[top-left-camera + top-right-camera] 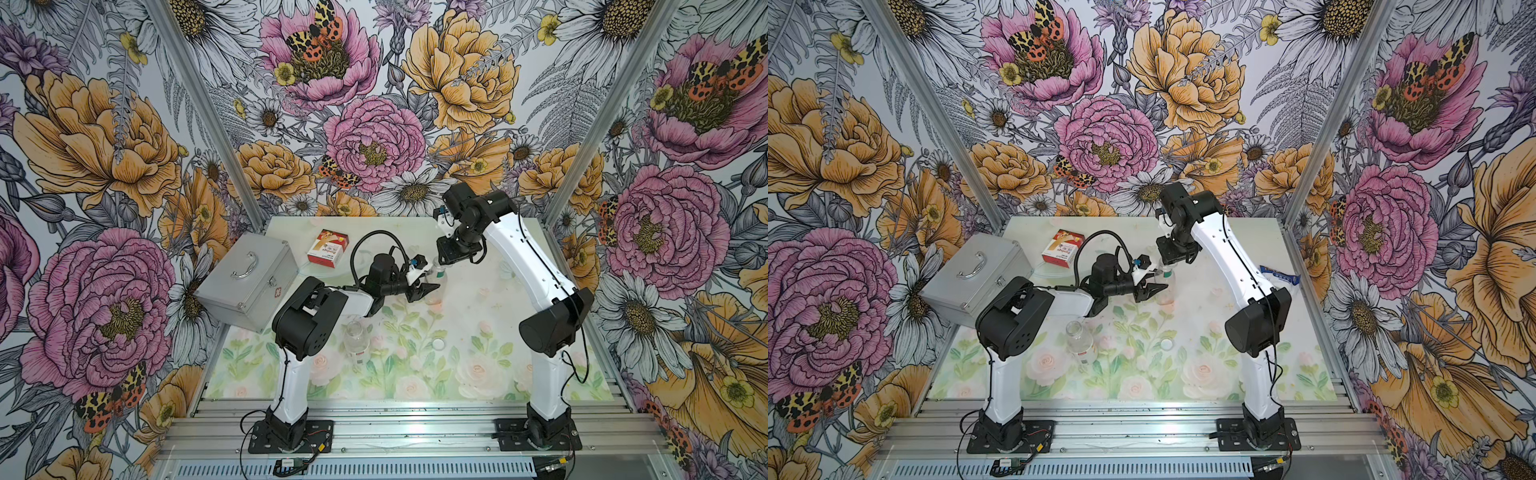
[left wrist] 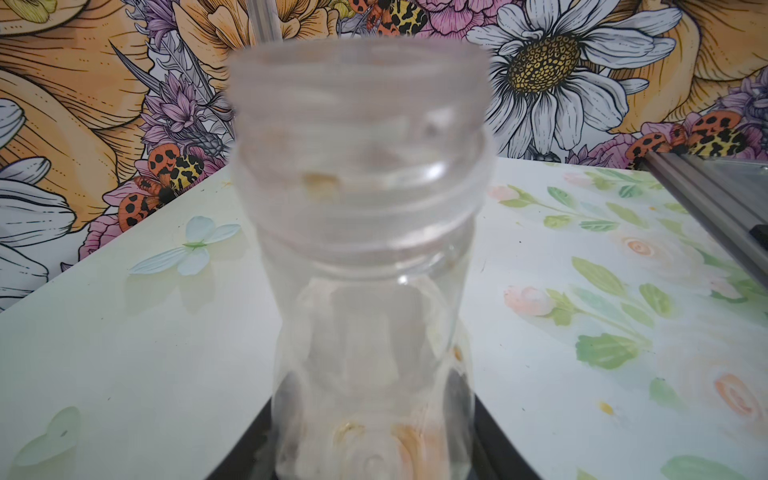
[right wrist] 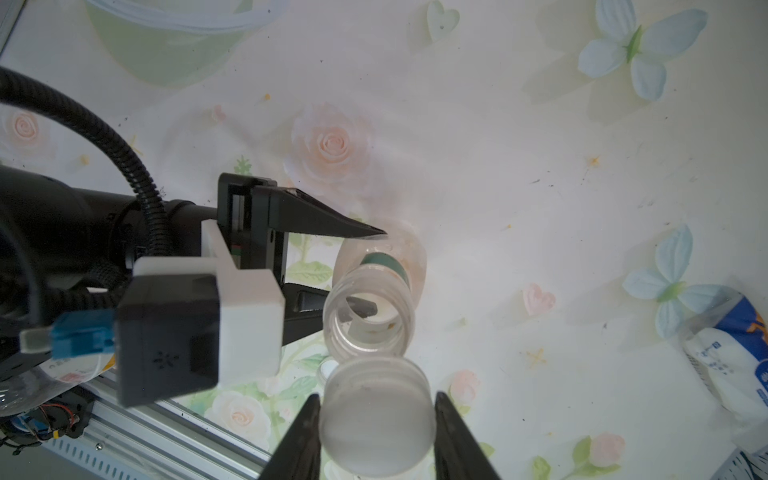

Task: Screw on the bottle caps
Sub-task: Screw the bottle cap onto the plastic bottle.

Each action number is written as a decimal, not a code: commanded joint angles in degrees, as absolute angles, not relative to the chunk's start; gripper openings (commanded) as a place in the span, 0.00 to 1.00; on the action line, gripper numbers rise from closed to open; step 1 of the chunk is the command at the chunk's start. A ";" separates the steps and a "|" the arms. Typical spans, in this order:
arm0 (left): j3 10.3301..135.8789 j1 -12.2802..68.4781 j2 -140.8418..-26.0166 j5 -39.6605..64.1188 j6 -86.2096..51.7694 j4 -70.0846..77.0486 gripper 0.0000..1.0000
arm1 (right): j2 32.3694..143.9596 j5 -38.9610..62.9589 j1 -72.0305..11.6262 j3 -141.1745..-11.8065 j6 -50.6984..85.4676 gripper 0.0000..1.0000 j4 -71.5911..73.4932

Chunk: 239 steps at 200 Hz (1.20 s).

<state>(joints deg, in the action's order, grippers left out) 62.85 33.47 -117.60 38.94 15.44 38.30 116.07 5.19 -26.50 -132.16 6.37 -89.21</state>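
Observation:
A clear bottle (image 1: 439, 277) (image 2: 361, 208) with a green-banded label stands upright mid-table. My left gripper (image 1: 430, 289) (image 2: 374, 449) is shut on its body, with a black finger pressed to each side. Straight above the open neck (image 3: 368, 320), my right gripper (image 1: 445, 262) (image 3: 377, 399) is shut on a white bottle cap (image 3: 376, 415), which hangs just clear of the rim. The other bottle (image 1: 356, 340) (image 1: 1080, 343), red-labelled and uncapped, stands beside the left arm. Another cap (image 1: 438, 343) (image 1: 1166, 343) lies loose on the mat.
A silver case (image 1: 245, 282) sits at the table's left edge, with a red-and-white box (image 1: 328, 247) behind the left gripper. A blue-and-white packet (image 1: 1279, 275) (image 3: 727, 353) lies by the right wall. Aluminium rails (image 1: 395, 419) run along the front.

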 commanded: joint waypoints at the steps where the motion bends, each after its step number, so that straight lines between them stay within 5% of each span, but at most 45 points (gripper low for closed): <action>1: 62.07 34.78 -115.40 40.79 17.58 40.61 0.48 | 113.76 7.02 -26.10 -132.90 6.67 0.35 -89.85; 239: 64.19 39.73 -116.01 44.25 18.11 34.72 0.50 | 109.32 4.25 -26.28 -119.58 4.68 0.35 -89.24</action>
